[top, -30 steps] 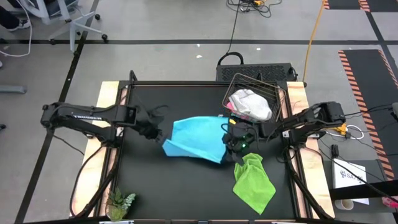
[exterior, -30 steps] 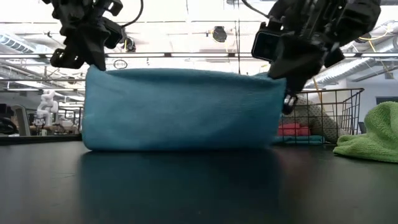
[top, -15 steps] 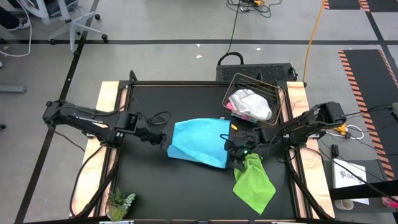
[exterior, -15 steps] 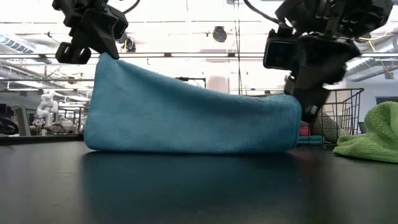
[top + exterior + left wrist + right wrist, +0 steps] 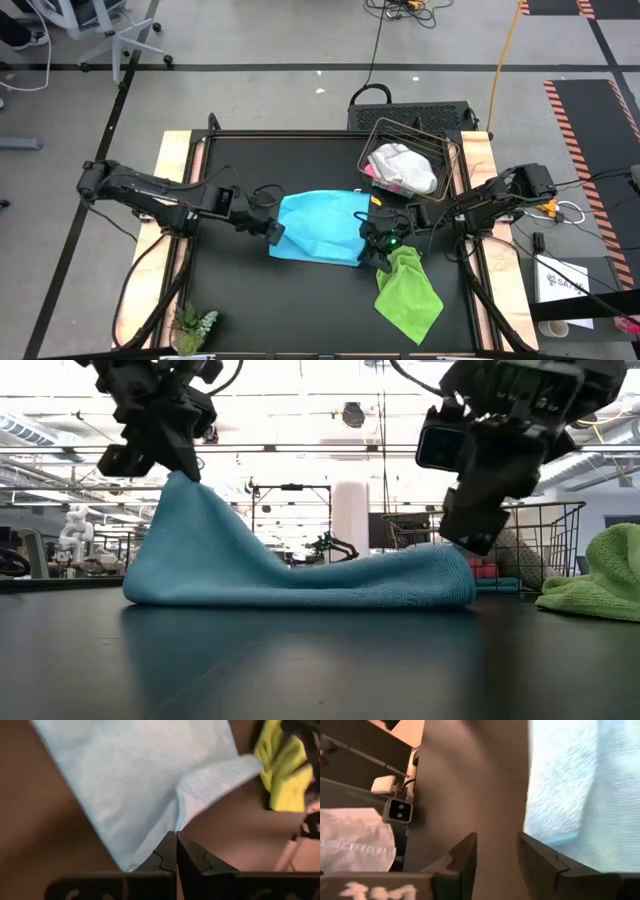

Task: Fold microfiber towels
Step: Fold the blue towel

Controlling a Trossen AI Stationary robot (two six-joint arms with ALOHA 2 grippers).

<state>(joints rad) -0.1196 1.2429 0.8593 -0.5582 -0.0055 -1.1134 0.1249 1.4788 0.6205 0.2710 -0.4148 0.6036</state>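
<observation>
— Across black table (image 5: 240, 290): wood strips down left and right edges, grey floor around, cables and a chair base far off. Small plant (image 5: 193, 325) at near left corner. Wire basket (image 5: 410, 160) at far right, holding a white-grey cloth (image 5: 403, 168) with something pink under it. Low view: ceiling lights and racks behind.

— And the towels?

— Light blue towel (image 5: 320, 225) at table middle, mostly flat, left corner lifted into a peak. Lime green towel (image 5: 408, 292) crumpled at near right, lying loose.

— Left gripper?

— Left gripper (image 5: 176, 831) at the blue towel's left edge, fingers (image 5: 167, 851) pressed together, pinching that raised corner; low view shows the cloth hanging from it like a tent.

— Right gripper?

— Right gripper (image 5: 497, 851) over the blue towel's right edge, just beside the green one. Fingers (image 5: 465, 855) parted, nothing between them; bare table under the gap, blue cloth to one side. Hangs above the cloth's right end, apart from it, in low view.
</observation>
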